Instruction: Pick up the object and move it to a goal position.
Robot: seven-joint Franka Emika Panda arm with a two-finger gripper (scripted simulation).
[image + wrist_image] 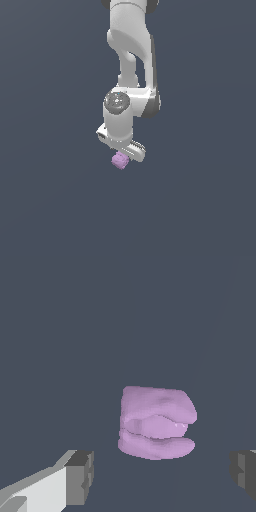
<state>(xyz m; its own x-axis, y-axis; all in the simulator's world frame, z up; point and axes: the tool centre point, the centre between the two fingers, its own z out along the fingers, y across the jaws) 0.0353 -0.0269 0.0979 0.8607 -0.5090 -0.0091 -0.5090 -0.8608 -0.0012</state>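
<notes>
The object [157,423] is a small lilac-purple bumpy lump lying on the dark grey floor. In the wrist view it sits between and a little beyond my two dark fingertips [82,476], with clear gaps on both sides, so nothing touches it. My gripper [162,473] is open. In the exterior view the object [120,160] shows just under the white hand, and my gripper [122,156] hangs right above it from the white arm. The fingers themselves are mostly hidden there by the hand.
A plain dark grey floor [50,200] fills the scene around the arm. No goal marker shows in either view.
</notes>
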